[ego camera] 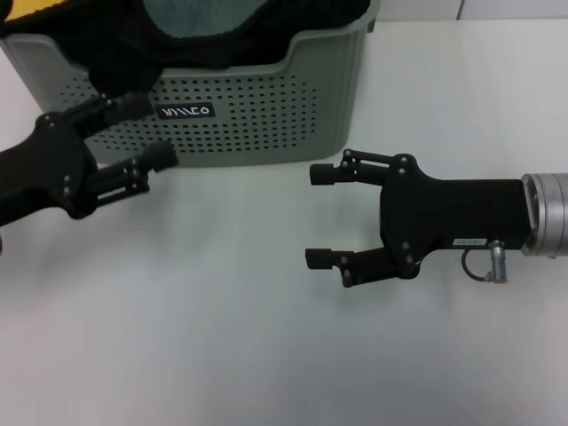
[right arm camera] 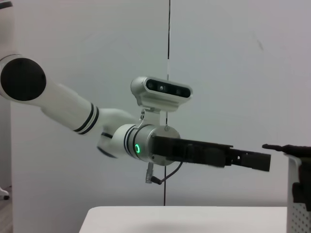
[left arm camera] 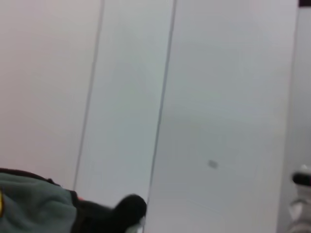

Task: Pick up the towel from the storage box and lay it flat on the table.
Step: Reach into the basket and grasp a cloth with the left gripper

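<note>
The sage-green storage box [ego camera: 266,115] stands at the back of the white table [ego camera: 222,355]. Only a yellow corner of the towel [ego camera: 19,7] shows at the box's far left, at the picture's top edge. A black cloth [ego camera: 133,44] hangs over the rim, with a teal-grey cloth [ego camera: 191,16] behind it. My left gripper [ego camera: 153,130] is open and empty, just in front of the box's left front wall. My right gripper [ego camera: 318,216] is open and empty above the table, right of the box's front. The right wrist view shows my left arm [right arm camera: 160,148] side-on, beside the box edge [right arm camera: 297,194].
The box's dark label [ego camera: 185,112] faces me. In the left wrist view, the teal-grey cloth [left arm camera: 34,204] and black cloth [left arm camera: 97,216] show low against a pale wall [left arm camera: 218,97]. Bare tabletop lies in front of and to the right of the box.
</note>
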`<state>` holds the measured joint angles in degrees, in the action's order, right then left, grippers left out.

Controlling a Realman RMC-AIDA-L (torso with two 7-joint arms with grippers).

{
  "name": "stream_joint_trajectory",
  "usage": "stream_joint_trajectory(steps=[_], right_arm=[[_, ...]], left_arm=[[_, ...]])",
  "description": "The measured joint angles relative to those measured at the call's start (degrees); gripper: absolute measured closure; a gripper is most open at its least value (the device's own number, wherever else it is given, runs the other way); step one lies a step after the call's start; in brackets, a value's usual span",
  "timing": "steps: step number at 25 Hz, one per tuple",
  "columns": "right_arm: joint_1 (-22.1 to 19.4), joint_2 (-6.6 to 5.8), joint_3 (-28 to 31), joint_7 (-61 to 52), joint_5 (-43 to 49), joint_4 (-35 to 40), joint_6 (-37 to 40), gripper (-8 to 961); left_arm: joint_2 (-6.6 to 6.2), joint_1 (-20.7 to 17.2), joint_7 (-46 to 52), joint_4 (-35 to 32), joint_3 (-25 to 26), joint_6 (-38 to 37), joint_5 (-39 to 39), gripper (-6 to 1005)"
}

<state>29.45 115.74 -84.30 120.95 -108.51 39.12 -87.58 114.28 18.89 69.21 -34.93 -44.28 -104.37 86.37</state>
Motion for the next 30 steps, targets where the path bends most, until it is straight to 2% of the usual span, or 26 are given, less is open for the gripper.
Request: stream_joint_trajectory(steps=[8,12,18,19,30], right_arm=[[0.0,0.12,0.1,0.2,0.1,0.0,0.3,78],[0.2,0.11,-0.1,0.3,0.2,0.0,0.4,79],[0.3,0.32,-0.5,0.3,0.2,0.1,0.4,79],[0.3,0.35,-0.5,0.3,0.2,0.1,0.4,79],[0.3,0.45,-1.1,0.4,0.0,-0.1,0.4,79]], left_arm=[[2.12,1.4,5.1,2.1,1.9,0.1,-2.4,295],[2.34,3.3,5.1,1.9,1.5,0.5,-1.1,297],[2.53,5.4,5.2,2.3,1.8,5.0,-1.5,300],[3.02,6.0,5.2,2.3,1.9,7.3,-1.7,300],[3.72,6.8,5.3,2.3,2.0,11.1,-4.3,306]])
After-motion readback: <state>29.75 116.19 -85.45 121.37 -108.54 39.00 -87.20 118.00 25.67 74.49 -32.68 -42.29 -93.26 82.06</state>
